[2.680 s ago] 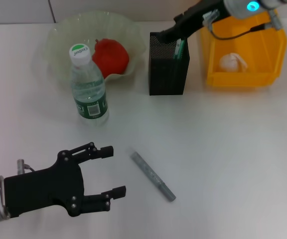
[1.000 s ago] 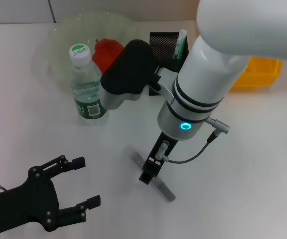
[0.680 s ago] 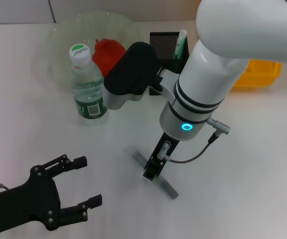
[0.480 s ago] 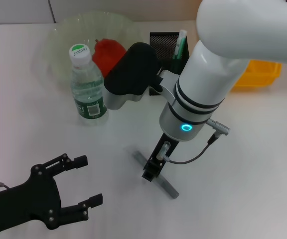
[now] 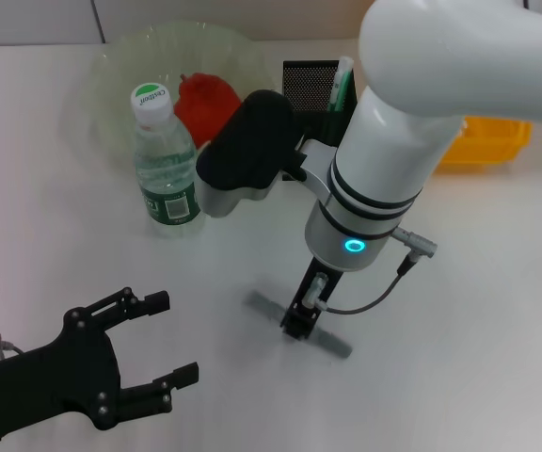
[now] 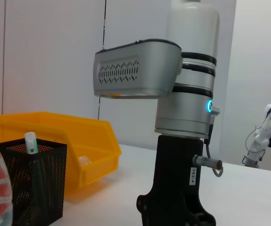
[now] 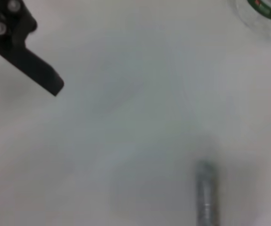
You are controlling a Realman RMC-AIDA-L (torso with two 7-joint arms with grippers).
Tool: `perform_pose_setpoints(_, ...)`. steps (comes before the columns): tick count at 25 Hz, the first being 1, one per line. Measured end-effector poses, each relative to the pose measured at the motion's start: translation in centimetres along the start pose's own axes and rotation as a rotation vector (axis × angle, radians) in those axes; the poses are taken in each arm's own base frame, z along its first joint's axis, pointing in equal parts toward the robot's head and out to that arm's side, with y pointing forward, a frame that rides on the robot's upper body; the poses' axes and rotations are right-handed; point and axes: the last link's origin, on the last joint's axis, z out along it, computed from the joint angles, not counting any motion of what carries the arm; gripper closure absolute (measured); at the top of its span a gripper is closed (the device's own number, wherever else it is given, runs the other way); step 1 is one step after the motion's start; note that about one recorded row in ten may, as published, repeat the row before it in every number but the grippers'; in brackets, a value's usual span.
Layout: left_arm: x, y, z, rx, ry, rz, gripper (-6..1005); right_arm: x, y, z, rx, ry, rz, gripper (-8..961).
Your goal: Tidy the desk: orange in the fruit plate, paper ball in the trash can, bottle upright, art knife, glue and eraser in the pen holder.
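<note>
The grey art knife [image 5: 332, 341] lies slanted at the front middle of the table; its end also shows in the right wrist view [image 7: 205, 193]. My right gripper [image 5: 301, 318] comes straight down on its middle and is closing on it. My left gripper [image 5: 177, 337] is open and empty at the front left. The water bottle [image 5: 163, 169] stands upright. A red-orange fruit [image 5: 205, 102] lies in the clear fruit plate [image 5: 111, 66]. A green glue stick [image 5: 340, 80] stands in the black mesh pen holder [image 5: 310, 83]. The eraser is not visible.
The yellow trash bin [image 5: 497, 139] stands at the back right, mostly behind my right arm. The left wrist view shows the bin [image 6: 79, 146], the pen holder [image 6: 32, 188] and my right arm [image 6: 182, 141].
My right arm swung from the pen holder down to the knife. In the last half second the knife turned flatter and shifted right with the gripper. My left arm drew back a little.
</note>
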Motion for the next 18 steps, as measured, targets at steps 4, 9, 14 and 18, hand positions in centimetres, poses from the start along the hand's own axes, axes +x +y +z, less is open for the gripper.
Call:
perform_pose_setpoints(4,0.0,-0.1,0.1,0.002,-0.001,0.001,155,0.0,0.1,0.1,0.005,0.011,-0.005,713)
perform_pose_setpoints(9,0.0,-0.2,0.3,0.002,-0.002,0.004,155,0.3,-0.3,-0.1,-0.005,-0.003,0.033,791)
perform_pose_setpoints(14,0.1,-0.2,0.5,-0.003,0.003,0.005,155,0.8,-2.4,-3.3,-0.035,-0.151,0.139,824)
perform_pose_setpoints(18,0.5,-0.4,1.0,-0.017,0.011,0.015,155,2.5,-4.9,-7.6,0.019,-0.350,0.216,826)
